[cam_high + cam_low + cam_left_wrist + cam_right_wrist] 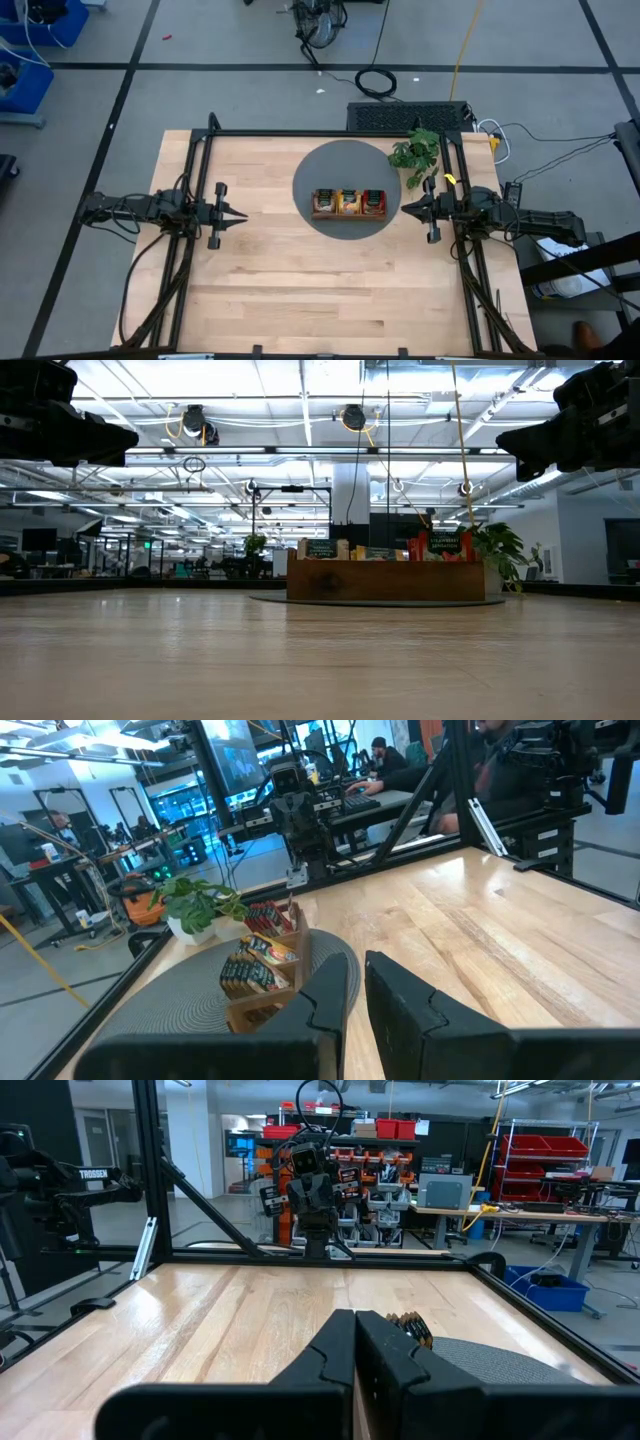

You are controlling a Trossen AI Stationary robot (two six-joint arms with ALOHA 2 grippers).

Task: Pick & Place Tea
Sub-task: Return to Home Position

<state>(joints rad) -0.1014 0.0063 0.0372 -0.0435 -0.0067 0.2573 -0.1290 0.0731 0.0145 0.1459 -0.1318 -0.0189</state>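
Left claw (243,214) slightly open, left of tray (349,216); right claw (405,209) pressed together, opposite side; tea (349,202) inside tray.

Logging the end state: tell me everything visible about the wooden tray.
The wooden tray is a low brown box with three side-by-side compartments, all holding upright tea sachets. It sits flat on a round grey mat mid-table. The left claw and right claw are clear of it.

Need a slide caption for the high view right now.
Tea sachets fill the three-compartment wooden tray on the grey mat; left gripper and right gripper wait at either side.
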